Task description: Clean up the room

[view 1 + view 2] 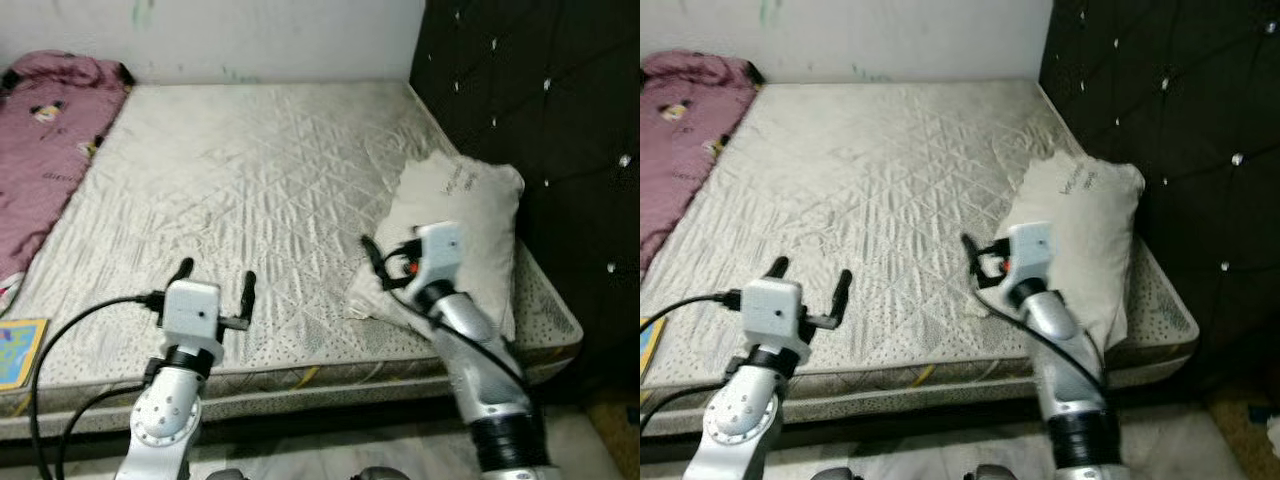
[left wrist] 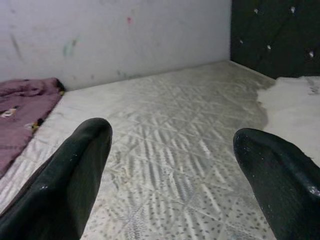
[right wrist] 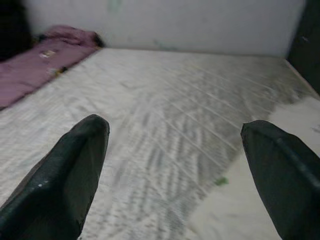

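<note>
Both claws, L [image 1: 214, 279] & R [image 3: 175, 150], wide open, empty, over bare mattress [image 1: 260, 190] w/ pillow [image 1: 470, 220].

- Mattress [image 1: 250, 190]: quilted cloth, matt, stitched in diamonds.
- Pillow [image 1: 465, 230]: soft matt cloth, creased.
- Blanket [image 1: 45, 150]: pink printed cloth.
- Headboard [image 1: 540, 110]: dark tufted padding with shiny studs.
- My left gripper [image 1: 215, 283]: black fingers, slight sheen; my arms are silver metal.

Head views look down at the mattress [image 1: 250, 200]; wrist views skim it (low, close) toward the wall [image 2: 115, 35].
</note>
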Tool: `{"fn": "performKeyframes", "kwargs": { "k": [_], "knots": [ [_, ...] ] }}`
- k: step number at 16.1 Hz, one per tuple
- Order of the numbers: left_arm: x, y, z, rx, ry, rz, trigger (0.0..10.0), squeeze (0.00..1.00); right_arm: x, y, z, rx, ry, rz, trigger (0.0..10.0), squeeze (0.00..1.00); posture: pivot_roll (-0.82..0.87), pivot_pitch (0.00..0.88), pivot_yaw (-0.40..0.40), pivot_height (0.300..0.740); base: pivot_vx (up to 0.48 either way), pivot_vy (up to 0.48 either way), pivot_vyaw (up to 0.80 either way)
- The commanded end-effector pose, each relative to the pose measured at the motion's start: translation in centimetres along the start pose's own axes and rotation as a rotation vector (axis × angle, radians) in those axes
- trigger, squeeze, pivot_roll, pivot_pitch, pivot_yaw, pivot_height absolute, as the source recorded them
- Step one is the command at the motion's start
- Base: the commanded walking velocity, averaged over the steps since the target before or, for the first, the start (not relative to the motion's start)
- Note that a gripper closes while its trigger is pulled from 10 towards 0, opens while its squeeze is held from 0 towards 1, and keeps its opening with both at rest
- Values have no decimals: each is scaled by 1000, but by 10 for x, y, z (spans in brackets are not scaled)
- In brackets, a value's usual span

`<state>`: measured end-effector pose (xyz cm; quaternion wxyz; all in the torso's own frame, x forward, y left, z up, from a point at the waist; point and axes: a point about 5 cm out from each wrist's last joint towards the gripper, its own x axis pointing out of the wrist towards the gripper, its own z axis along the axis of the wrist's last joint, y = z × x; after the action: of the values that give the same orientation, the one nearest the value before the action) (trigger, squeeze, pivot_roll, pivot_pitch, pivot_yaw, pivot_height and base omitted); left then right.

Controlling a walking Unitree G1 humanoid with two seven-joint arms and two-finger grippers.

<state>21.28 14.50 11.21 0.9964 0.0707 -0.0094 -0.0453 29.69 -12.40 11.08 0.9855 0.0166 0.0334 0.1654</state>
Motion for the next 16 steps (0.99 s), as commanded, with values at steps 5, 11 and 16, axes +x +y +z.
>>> {"fn": "performKeyframes", "kwargs": {
  "k": [5,11,16],
  "knots": [
    [5,8,5,30,-14,68,10000,0,9,14,6,-30,-32,35,10000,0,-20,0,-15,740,0,0,0],
    [2,2,3,35,-3,57,10000,0,11,13,-1,0,-7,8,10000,0,-16,0,-16,740,0,0,0],
    [4,1,4,24,-15,51,10000,0,11,13,-2,-8,-2,7,10000,0,-21,0,-19,740,0,-200,0]
  ]
}}
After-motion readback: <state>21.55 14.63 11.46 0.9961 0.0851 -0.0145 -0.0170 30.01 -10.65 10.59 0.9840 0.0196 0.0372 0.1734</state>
